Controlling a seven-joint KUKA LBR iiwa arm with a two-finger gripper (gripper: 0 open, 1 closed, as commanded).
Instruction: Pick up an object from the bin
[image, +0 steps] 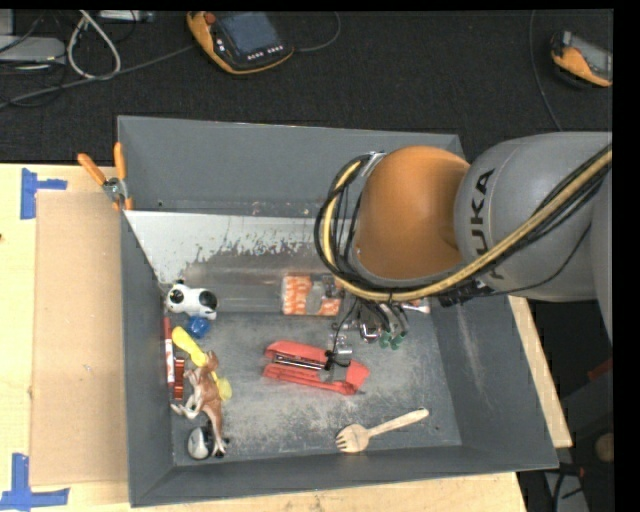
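We found the end effector (337, 352) low over the right-hand part of a red stapler (296, 362) on the bin (250, 180) floor. We could not tell whether it was spread or pressed together. Just beyond it lay an orange packet (298, 293), and a small green piece (392, 341) sat close on the arm's side. A wooden fork (382, 427) lay nearer the front wall, apart. Well off toward the view's left, toys (195, 370) were heaped along the wall.
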